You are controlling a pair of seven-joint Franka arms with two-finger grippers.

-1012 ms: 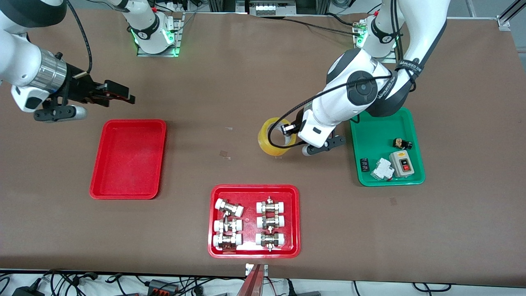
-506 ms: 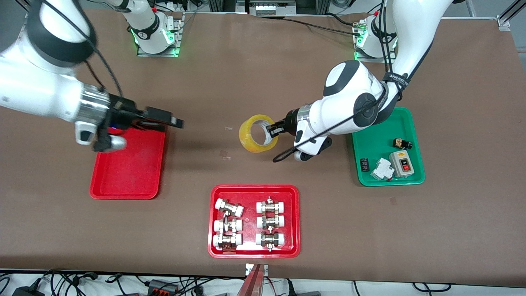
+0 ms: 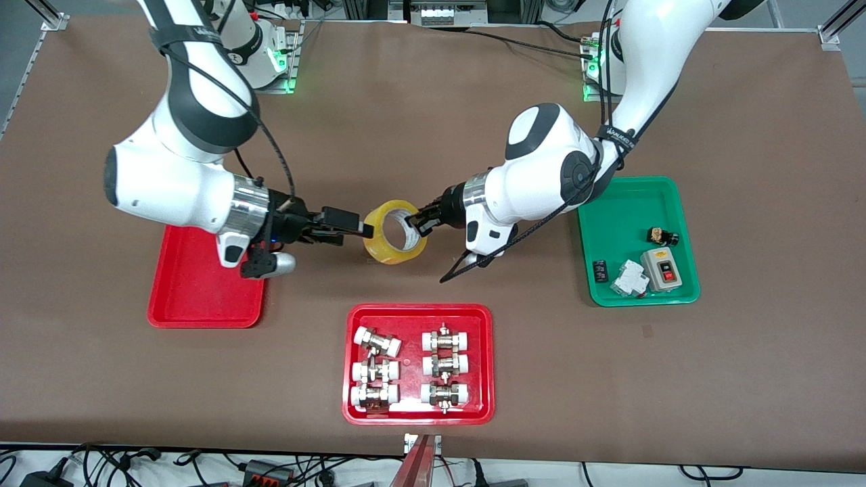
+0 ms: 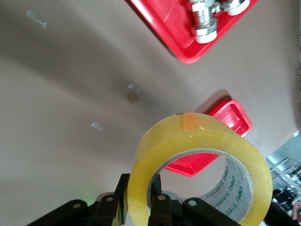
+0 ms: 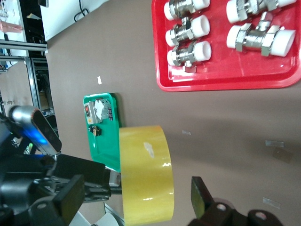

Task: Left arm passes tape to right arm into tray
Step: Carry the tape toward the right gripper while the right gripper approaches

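The yellow tape [image 3: 394, 233] hangs in the air over the bare table's middle, between the two arms. My left gripper [image 3: 421, 220] is shut on its wall, one finger inside the whitish core and one outside, as the left wrist view [image 4: 139, 190] shows on the tape [image 4: 188, 136]. My right gripper [image 3: 353, 228] is open at the roll's other edge. In the right wrist view [image 5: 141, 200] the tape [image 5: 146, 169] sits between its spread fingers [image 5: 202, 195], apart from them. The plain red tray [image 3: 203, 308] lies under the right arm's wrist.
A red tray of metal fittings [image 3: 419, 312] lies nearer the front camera than the tape. A green tray [image 3: 629, 203] with small electrical parts sits toward the left arm's end. Small tape scraps lie on the brown table.
The left arm carried the tape toward the right arm's end. The right arm swung in from over the plain red tray until its open fingers reached the roll.
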